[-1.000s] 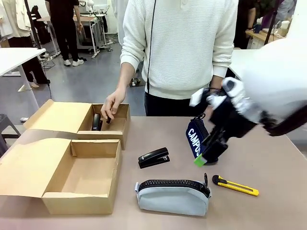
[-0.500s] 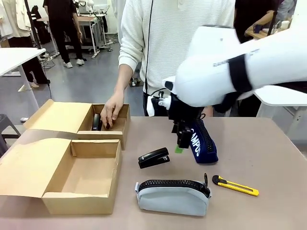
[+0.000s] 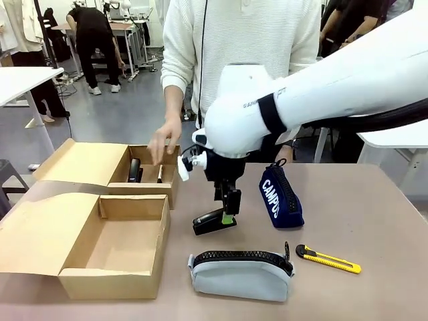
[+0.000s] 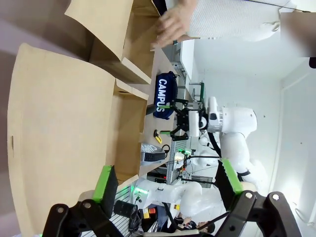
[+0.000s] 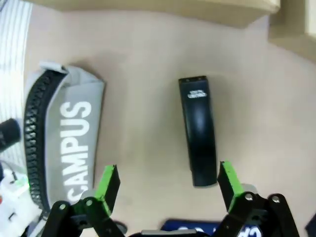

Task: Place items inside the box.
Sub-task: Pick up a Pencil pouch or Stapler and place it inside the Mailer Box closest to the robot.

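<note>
two cardboard boxes (image 3: 107, 287), one navy pouch (image 3: 281, 197), one grey pouch (image 3: 241, 277), one black stapler (image 3: 214, 219), one yellow utility knife (image 3: 328, 259).

Front camera faces across table (image 3: 374, 221) — right wrist looks down; both show stapler (image 3: 206, 223).

**Front view:** even, diffuse indoor light from above. The black stapler (image 3: 208, 223) and the pale grey pouch (image 3: 241, 275) cast only short, soft shadows on the table (image 3: 361, 214). The white right arm (image 3: 281, 107) carries a mild sheen, and its edges are slightly soft.

**Left wrist view:** strong wide-angle bending. The white wall (image 4: 296, 123) is overexposed and the cardboard box (image 4: 59, 123) is mid-toned.

**Right wrist view:** soft focus throughout, with a pale glare streak along the black stapler (image 5: 199, 131).
</note>
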`<state>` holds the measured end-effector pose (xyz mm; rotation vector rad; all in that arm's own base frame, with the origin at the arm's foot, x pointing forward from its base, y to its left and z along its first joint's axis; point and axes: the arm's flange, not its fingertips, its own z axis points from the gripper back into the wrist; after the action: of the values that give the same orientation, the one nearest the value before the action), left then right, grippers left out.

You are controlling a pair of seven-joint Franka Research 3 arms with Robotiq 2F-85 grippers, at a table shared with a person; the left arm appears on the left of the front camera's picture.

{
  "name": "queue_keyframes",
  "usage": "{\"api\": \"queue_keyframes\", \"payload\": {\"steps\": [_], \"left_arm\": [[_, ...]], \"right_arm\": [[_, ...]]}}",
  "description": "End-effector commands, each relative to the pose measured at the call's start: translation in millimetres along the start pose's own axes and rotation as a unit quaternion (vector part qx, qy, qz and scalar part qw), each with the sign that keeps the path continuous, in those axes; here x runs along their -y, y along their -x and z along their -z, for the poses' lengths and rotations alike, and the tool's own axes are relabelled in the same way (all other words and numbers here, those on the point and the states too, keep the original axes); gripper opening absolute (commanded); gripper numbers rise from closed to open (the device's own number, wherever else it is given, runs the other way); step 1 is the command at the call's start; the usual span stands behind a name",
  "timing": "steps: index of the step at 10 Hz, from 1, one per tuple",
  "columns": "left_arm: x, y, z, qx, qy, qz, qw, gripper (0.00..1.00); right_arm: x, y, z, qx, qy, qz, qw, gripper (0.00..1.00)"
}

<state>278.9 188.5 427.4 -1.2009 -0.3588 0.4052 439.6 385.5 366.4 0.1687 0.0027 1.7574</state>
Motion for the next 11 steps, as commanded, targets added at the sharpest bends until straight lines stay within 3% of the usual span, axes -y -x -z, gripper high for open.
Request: {"api": "queue_keyframes", "payload": {"steps": [1,4,11], "left_arm": [[0,3,-1,0.000,0.008,0.010,1.000,1.00],[0,3,-1,0.000,0.008,0.010,1.000,1.00],[0,3,-1,0.000,0.008,0.010,1.000,1.00]], "right_arm": [[16,-7,16,-0.035,-0.015,-0.013,0.999,1.00],[24,-5,54,-0.036,-0.021,-0.033,0.999,1.00],[24,-8,60,-0.039,-0.025,-0.015,0.999,1.00]]}}
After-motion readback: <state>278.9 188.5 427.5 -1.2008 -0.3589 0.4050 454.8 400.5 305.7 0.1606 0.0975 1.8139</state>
